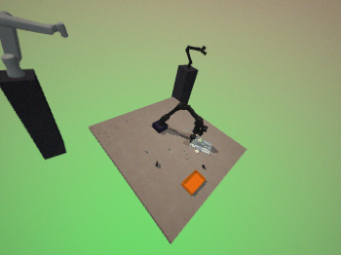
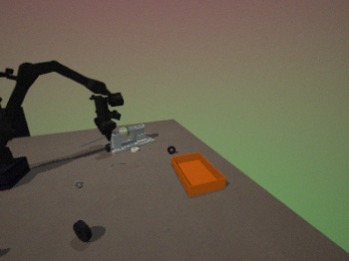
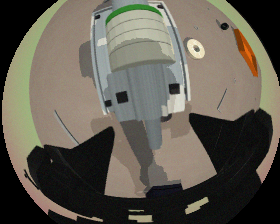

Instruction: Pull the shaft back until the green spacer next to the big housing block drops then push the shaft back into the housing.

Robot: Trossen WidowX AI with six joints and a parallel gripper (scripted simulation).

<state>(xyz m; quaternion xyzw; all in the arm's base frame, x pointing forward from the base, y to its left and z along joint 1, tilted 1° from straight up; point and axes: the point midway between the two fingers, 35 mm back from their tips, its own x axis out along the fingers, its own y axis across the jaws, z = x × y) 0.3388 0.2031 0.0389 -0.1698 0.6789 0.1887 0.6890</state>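
Observation:
The grey fixture (image 1: 208, 151) stands on the table. The green spacer (image 2: 128, 130) (image 3: 131, 7) is up on the shaft line against the big housing block (image 2: 138, 130), with several off-white spacers (image 2: 123, 130) (image 3: 140, 37) packed behind it, up to the near support (image 3: 142, 82). The grey shaft end (image 3: 156, 137) sticks out of that support toward my gripper. My gripper (image 1: 194, 138) (image 2: 108, 137) (image 3: 151, 122) is open and empty, its fingers on either side of the shaft end in the wrist view. Contact cannot be told.
A loose pale ring (image 2: 135, 149) (image 3: 191, 44) lies on the table beside the fixture. A small black ring (image 1: 204, 166) (image 3: 224, 26) and an orange tray (image 1: 193, 182) (image 2: 206, 187) (image 3: 246, 52) are farther off. A black wheel (image 1: 157, 164) (image 2: 82, 231) and thin rods also lie around.

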